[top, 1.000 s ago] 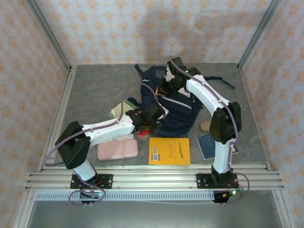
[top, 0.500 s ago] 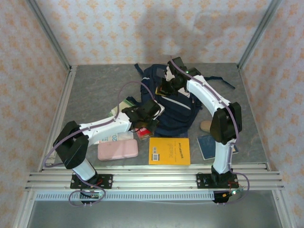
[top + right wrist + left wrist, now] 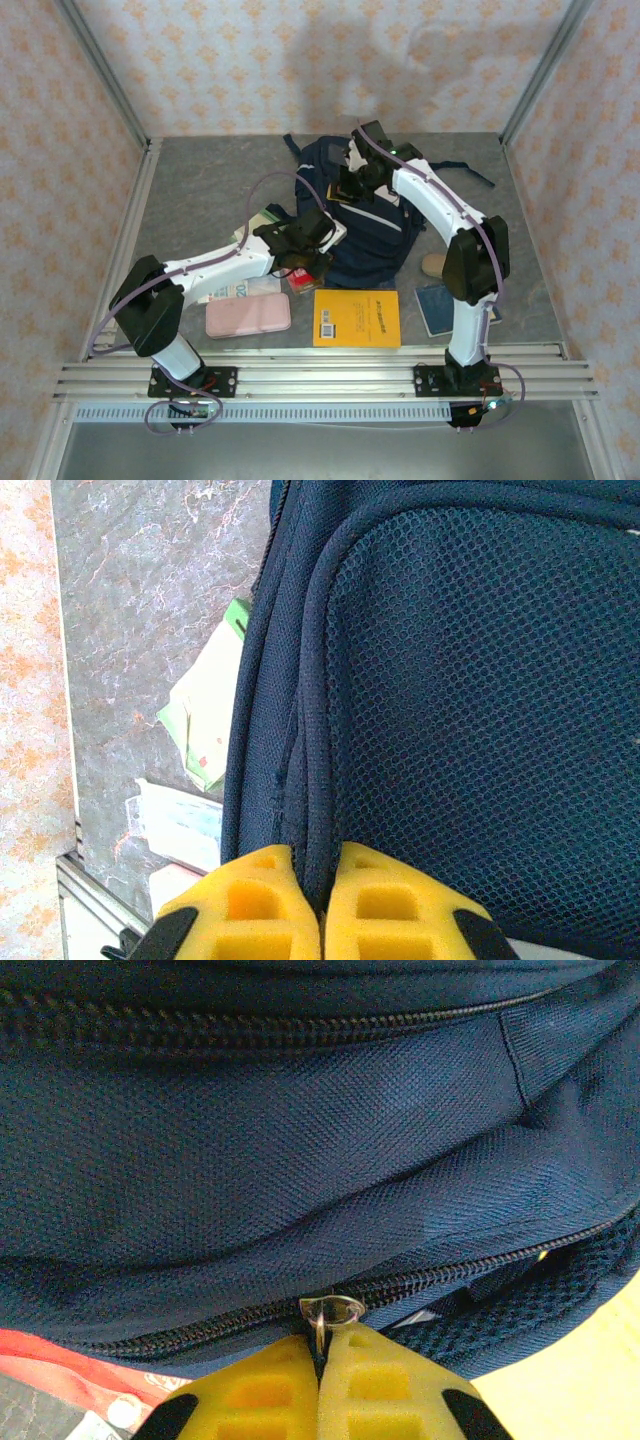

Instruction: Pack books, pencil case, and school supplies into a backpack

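Navy backpack [image 3: 375,235] x1, yellow book [image 3: 357,318] x1, pink case [image 3: 248,315] x1.

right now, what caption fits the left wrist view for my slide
Left gripper pinching the zipper pull on the navy backpack.

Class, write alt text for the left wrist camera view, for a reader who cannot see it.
The left pincer pinches the metal zipper pull of a navy backpack. A red packet peeks out beneath it, lower left.
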Tool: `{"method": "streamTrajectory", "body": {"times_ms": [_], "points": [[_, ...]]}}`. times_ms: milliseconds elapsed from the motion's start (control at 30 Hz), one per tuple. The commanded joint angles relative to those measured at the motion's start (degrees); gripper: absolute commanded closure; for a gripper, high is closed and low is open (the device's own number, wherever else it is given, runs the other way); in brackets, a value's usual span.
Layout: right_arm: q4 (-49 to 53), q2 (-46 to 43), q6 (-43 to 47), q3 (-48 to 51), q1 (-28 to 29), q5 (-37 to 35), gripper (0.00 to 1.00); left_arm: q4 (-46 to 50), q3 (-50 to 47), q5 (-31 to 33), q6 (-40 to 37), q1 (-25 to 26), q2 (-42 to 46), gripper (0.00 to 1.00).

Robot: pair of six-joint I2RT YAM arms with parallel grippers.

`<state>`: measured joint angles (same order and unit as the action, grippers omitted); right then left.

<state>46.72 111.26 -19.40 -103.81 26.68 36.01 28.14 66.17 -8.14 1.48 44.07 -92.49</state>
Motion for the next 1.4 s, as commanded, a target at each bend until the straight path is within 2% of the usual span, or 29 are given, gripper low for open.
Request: {"method": "streamTrajectory", "body": {"times_ms": [0, 200, 333, 400, 600, 833, 933, 1100, 1367], "points": [[0.64, -2.79, 1.03, -1.21, 0.66, 2.31, 1.0, 1.83, 0.1, 0.41, -0.86, -0.98, 0.88, 0.89], [0.67, -2.56, 1.01, -1.31, 0.66, 2.57, 1.0, 2.09, -0.23, 0.23, -1.3, -1.69, 1.51, 0.84], [0.71, -2.64, 0.98, -1.27, 0.66, 2.66, 1.0, 2.19, -0.34, -0.13, -1.48, -1.8, 1.39, 0.76], [0.59, -2.64, 0.88, -1.31, 0.66, 2.66, 1.0, 2.01, -0.51, -0.36, -1.48, -1.8, 1.28, 0.75], [0.49, -2.63, 0.8, -1.16, 0.66, 2.9, 1.0, 1.57, -0.61, -1.57, -1.48, -1.89, 0.73, 0.82], [0.44, -2.54, 0.88, -1.07, 0.66, 2.96, 1.0, 1.3, -0.15, -2.43, -1.39, -2.06, -0.51, 1.0], [0.56, -2.63, 0.94, -1.04, 0.66, 2.44, 1.0, 1.39, -0.34, -2.24, -0.91, -2.54, 0.44, 1.0], [0.6, -2.54, 0.95, -1.33, 0.66, 2.4, 1.0, 0.99, -1.53, -1.55, 0.6, -3.62, 2.71, 0.87], [0.6, -2.63, 1.08, -1.2, 0.66, 2.49, 1.0, 0.15, -2.18, -4.54, 1.24, -3.96, 1.15, 0.83]]}}
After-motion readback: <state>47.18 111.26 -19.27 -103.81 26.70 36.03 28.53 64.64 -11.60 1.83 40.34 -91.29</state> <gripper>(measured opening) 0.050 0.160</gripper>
